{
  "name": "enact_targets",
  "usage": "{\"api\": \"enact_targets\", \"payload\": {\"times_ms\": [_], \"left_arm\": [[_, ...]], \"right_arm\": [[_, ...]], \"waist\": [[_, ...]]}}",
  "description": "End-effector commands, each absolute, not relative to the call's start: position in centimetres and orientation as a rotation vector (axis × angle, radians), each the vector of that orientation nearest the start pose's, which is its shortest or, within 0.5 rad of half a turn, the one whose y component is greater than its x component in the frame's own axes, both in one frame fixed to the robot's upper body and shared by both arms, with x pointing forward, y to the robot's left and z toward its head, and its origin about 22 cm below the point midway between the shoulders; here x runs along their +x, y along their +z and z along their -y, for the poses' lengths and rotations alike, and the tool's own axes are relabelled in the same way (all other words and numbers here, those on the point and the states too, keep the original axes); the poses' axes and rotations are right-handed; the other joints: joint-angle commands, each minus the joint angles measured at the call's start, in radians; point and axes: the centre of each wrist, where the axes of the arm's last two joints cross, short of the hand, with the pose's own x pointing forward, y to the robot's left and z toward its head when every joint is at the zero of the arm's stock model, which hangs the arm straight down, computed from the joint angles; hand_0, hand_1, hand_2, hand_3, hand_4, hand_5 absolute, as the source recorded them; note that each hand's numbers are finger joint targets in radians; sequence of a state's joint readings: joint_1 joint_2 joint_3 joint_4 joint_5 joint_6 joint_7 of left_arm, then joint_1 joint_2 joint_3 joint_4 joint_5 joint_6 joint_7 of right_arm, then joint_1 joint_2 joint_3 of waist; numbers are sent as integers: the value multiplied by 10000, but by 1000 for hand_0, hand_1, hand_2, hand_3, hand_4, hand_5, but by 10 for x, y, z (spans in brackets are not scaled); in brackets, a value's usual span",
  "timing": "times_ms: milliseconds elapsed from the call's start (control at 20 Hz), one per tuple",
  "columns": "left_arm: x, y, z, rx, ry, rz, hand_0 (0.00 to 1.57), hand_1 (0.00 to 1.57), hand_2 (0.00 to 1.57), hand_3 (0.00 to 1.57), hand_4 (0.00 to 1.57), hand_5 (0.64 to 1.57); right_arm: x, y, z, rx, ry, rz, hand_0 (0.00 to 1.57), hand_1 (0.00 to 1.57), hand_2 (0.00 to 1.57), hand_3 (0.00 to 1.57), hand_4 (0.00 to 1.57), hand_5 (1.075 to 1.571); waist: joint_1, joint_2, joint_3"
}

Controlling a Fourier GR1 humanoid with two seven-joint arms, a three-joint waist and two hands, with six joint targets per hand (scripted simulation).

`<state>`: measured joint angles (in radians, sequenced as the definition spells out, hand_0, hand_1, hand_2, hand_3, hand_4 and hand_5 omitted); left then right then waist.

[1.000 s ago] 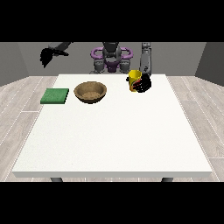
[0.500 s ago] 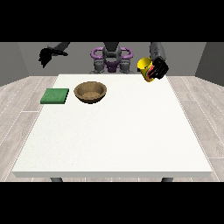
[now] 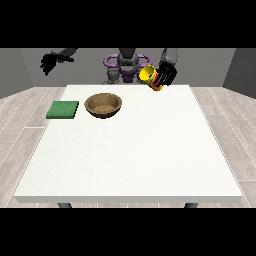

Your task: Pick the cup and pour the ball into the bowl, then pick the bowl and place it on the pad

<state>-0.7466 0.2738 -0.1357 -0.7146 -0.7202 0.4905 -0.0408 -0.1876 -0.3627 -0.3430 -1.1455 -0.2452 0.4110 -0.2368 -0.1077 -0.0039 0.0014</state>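
Gripping the yellow cup (image 3: pixel 149 76), the robot hand (image 3: pixel 165 76) at the view's right held it tilted above the table (image 3: pixel 130 150), mouth turned toward the wooden bowl (image 3: pixel 103 105), likely readying the pour. The green pad (image 3: pixel 62 109) lay just beside the bowl. The other robot hand (image 3: pixel 49 62) hung idle, fingers unclear.

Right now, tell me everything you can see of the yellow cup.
The yellow cup is off the table, held in the hand at the view's right, whose dark fingers curl round its side. It is tilted, its open mouth turned toward the view's left, to the bowl's side. It has red and dark markings near the fingers. No ball shows inside from here.
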Motion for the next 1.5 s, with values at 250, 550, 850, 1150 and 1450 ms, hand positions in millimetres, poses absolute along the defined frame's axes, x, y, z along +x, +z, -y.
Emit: {"api": "enact_targets", "payload": {"times_ms": [250, 550, 850, 1150, 1450], "left_arm": [[422, 72, -153, 13784, -11204, 15533, 1554, 1554, 1571, 1571, 1571, 1244], [405, 48, -99, 14879, -15334, 14782, 1482, 1482, 1571, 1571, 1571, 1204], [408, 52, -82, 17651, -19156, 12736, 1533, 1533, 1571, 1571, 1556, 1164], [389, 30, -59, 18311, -21806, 11658, 1457, 1457, 1571, 1571, 1509, 1178], [383, 39, -38, 18998, -21810, 12221, 1446, 1446, 1571, 1571, 1529, 1134]], "right_arm": [[272, -1, 408, 486, 356, 16407, 0, 0, 0, 0, 0, 1571], [262, -15, 411, 628, 253, 16456, 0, 0, 0, 0, 0, 1571], [273, -11, 404, 967, 519, 16221, 0, 0, 0, 0, 0, 1570], [269, -19, 404, 600, 126, 16158, 0, 0, 0, 0, 0, 1571], [279, -17, 390, 636, 70, 15854, 0, 0, 0, 0, 0, 1569]], "waist": [[-225, -442, 9], [-318, -508, 8], [-647, -550, 8], [-62, -857, -7], [120, -414, -13]]}}
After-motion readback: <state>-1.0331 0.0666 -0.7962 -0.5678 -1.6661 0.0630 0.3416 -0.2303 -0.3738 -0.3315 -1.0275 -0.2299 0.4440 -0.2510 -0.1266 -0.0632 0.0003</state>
